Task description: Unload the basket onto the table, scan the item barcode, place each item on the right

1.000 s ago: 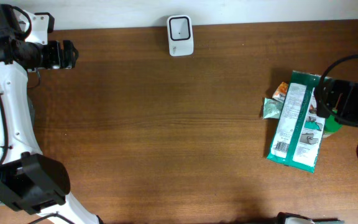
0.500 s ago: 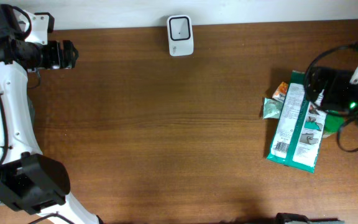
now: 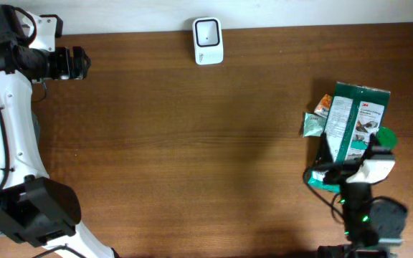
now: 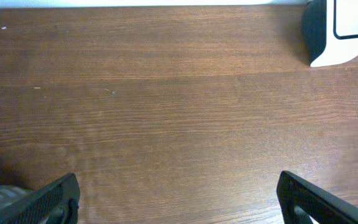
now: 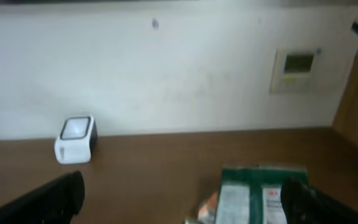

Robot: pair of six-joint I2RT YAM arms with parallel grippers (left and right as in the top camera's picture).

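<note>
Annotator: L side first: left gripper (image 3: 77, 63) sits at far-left back of table (image 3: 192, 158), jaws spread wide, nothing btw them. Its wrist view shows bare wood plus a corner of the scanner (image 4: 337, 28) and a grey object at lower left.

Reviewer: Scanner position?

Annotator: White unit at back edge of table, a bit L of center, window seemingly facing up. Well apart from the item.

Reviewer: Item?

Annotator: Green/white pack (image 3: 353, 118), flat, far R side of table. It lies on top of an orange packet (image 3: 325, 105) and a green sachet (image 3: 311, 125), w/ a green round item (image 3: 386, 136) touching its R edge. In overhead its near end is hidden under the R arm. The barcode can't be made out in any view.

Reviewer: Handling?

Annotator: Judgement only: thin film pouch, so light, soft, and glossy enough to be prob. slippery. It would sag or fold if pinched by a corner. Best hold is across the narrow width near mid-length, or along a long edge, keeping the printed panel uncovered. The packets under it seem to prop its L edge off the wood, so a finger could slide under there. Risk is dragging the small packets along.

Reviewer: R tool?

Annotator: The right gripper (image 5: 182, 185) has jaws wide apart and empty, near the pack's near end. Its cam looks over the pack toward the wall and scanner. No contact w/ pack visible in the wrist view.
</note>
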